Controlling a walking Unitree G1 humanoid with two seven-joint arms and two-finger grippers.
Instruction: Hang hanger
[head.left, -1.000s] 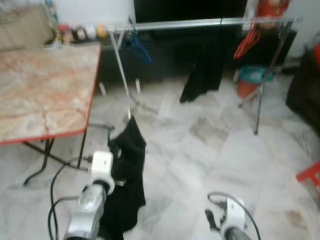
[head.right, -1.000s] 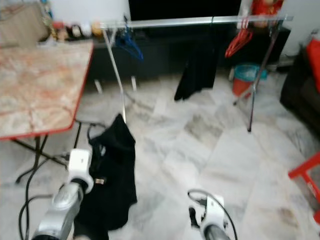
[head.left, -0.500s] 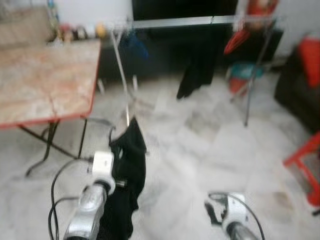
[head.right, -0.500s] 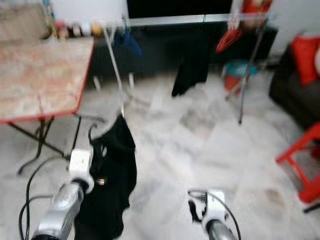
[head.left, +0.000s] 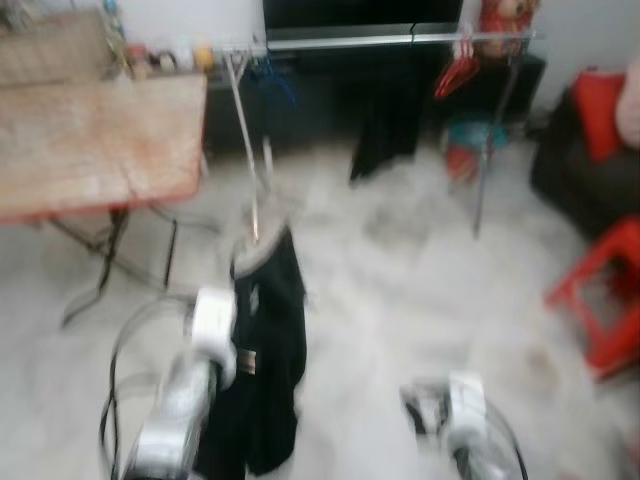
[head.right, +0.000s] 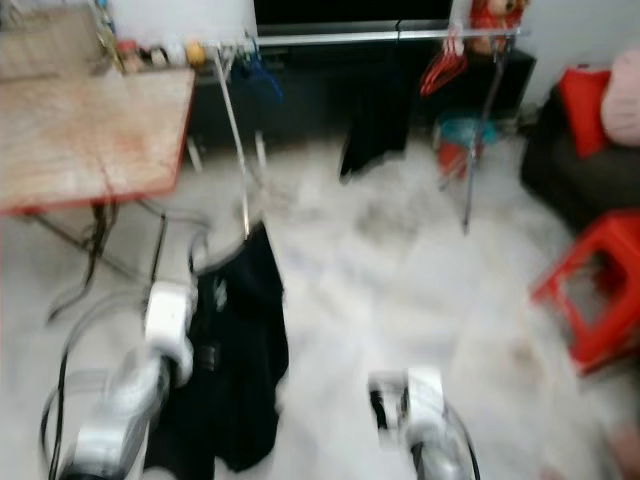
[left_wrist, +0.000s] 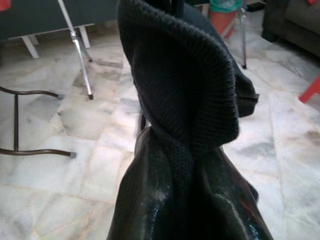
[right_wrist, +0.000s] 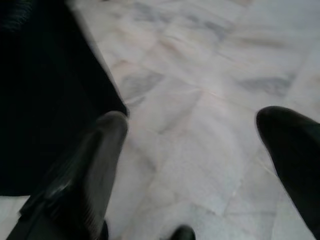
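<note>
A black knit garment (head.left: 265, 360) on a hanger hangs from my left gripper (head.left: 255, 275), which is shut on the hanger low over the floor. In the left wrist view the garment (left_wrist: 185, 100) is pinched between the fingers. The silver clothes rail (head.left: 380, 40) stands across the room at the back, with another black garment (head.left: 385, 120), red hangers (head.left: 455, 75) and a blue hanger (head.left: 275, 80) on it. My right gripper (right_wrist: 192, 122) is open over bare marble floor, holding nothing.
A marble-topped folding table (head.left: 90, 140) with a red edge stands to the left. A red stool (head.left: 600, 290) and a dark sofa (head.left: 580, 160) are on the right. A teal and orange bin (head.left: 465, 150) sits under the rail. The views are blurred.
The whole view has shifted and blurred as I move: the rail sits higher and further left, and more of the red stool and sofa has come into view. The garment still hangs from my left gripper.
</note>
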